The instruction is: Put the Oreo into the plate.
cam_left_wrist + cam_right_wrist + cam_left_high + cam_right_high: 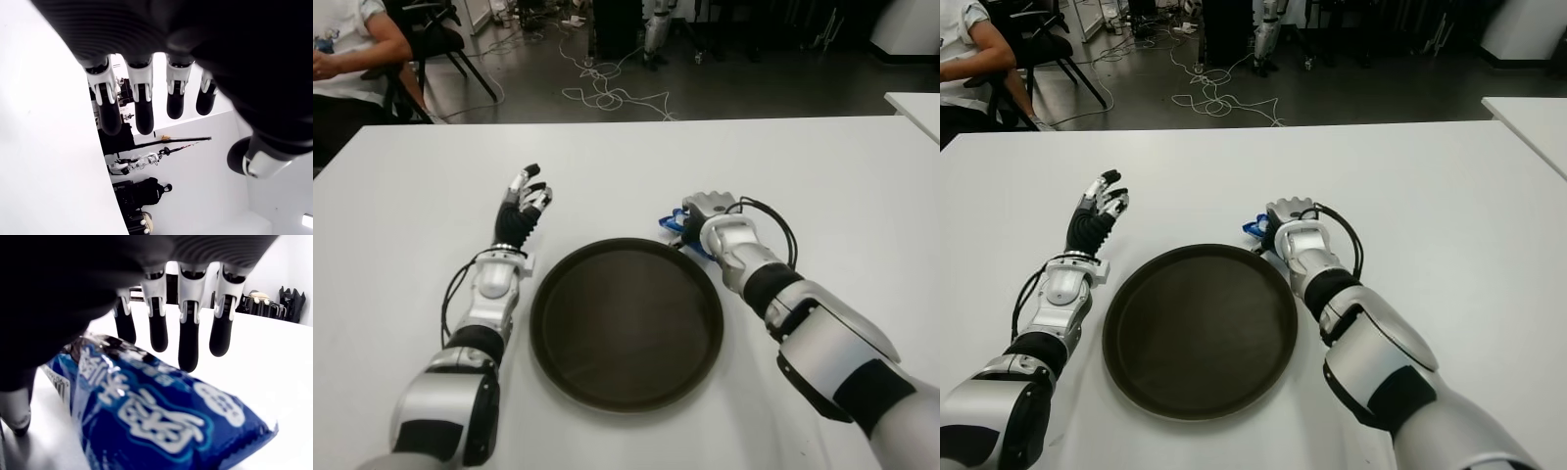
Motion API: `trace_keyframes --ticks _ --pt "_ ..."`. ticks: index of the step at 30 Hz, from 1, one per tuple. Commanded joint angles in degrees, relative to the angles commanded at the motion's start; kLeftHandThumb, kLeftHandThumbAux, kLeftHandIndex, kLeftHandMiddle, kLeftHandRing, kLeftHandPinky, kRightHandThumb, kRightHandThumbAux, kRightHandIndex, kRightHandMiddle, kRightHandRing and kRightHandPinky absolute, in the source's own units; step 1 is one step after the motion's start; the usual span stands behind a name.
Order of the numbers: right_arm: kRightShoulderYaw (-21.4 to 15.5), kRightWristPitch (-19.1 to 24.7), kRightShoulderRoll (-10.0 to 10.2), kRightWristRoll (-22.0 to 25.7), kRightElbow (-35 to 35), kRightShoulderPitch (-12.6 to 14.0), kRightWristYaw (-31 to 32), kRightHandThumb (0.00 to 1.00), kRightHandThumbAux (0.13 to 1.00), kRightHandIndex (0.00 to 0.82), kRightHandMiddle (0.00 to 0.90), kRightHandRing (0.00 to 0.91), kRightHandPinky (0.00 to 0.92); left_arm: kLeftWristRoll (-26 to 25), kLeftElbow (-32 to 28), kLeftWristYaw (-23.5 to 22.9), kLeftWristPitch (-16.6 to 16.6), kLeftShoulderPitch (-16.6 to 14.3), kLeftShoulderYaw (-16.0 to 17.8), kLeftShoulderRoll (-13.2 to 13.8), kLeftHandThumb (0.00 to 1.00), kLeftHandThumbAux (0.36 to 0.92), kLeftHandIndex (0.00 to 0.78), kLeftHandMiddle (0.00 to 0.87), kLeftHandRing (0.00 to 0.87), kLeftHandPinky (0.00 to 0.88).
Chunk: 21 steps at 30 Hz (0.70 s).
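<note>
On the white table (822, 176), a round dark brown plate (626, 323) sits near the robot, between its two arms, and holds nothing. Just beyond the plate's far-right rim lies the blue foil Oreo packet with white lettering (156, 416), resting on the tabletop outside the plate.

The right hand (707, 213) is positioned directly over the packet. From the head cameras, the hand covers most of the packet, and only a blue edge (1254, 229) protrudes on its left side. The right wrist view shows the four fingers (188, 333) extended straight over the packet, with the thumb down at its side. The fingers are not closed around the packet, and contact between fingertips and wrapper cannot be confirmed. A black cable loops from the right wrist.

The left hand (524, 206) is raised beside the plate's far-left rim, fingers (139, 98) relaxed and extended, holding nothing.

Beyond the far table edge, the grey floor carries a tangle of white cables (607, 93). A seated person in a white top (347, 49) is at the far left, with a black chair (435, 39) alongside. A second white table corner (915, 108) shows at the far right.
</note>
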Motion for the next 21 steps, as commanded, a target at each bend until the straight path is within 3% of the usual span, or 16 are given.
trace_keyframes --ticks 7,13,16,18,21 --pt "-1.4 -0.5 -0.6 0.8 -1.0 0.3 -1.3 0.002 0.760 0.329 0.333 0.376 0.452 -0.8 -0.1 -1.1 0.5 0.1 0.3 0.0 0.662 0.500 0.057 0.107 0.124 0.171" --pt "-2.3 -0.6 -1.1 0.8 -1.1 0.8 -3.9 0.008 0.724 0.298 0.322 0.368 0.434 -1.1 -0.1 -1.6 0.2 0.3 0.4 0.0 0.646 0.495 0.054 0.112 0.125 0.171" --pt "-2.1 -0.3 -0.9 0.4 -0.6 1.2 -4.6 0.002 0.672 0.243 0.271 0.313 0.375 -1.3 -0.2 -1.9 0.2 0.3 0.4 0.0 0.640 0.492 0.055 0.113 0.125 0.168" --pt "-1.6 0.3 -0.8 -0.2 -0.3 1.4 -4.8 0.022 0.537 0.099 0.112 0.135 0.156 -1.3 -0.2 -2.1 0.1 0.3 0.5 0.0 0.647 0.490 0.057 0.116 0.127 0.175" --pt "-1.0 0.7 -0.7 -0.6 0.1 1.4 -4.3 0.049 0.451 0.032 0.036 0.044 0.075 -1.1 -0.2 -2.0 -0.1 0.3 0.5 0.0 0.651 0.489 0.057 0.116 0.128 0.179"
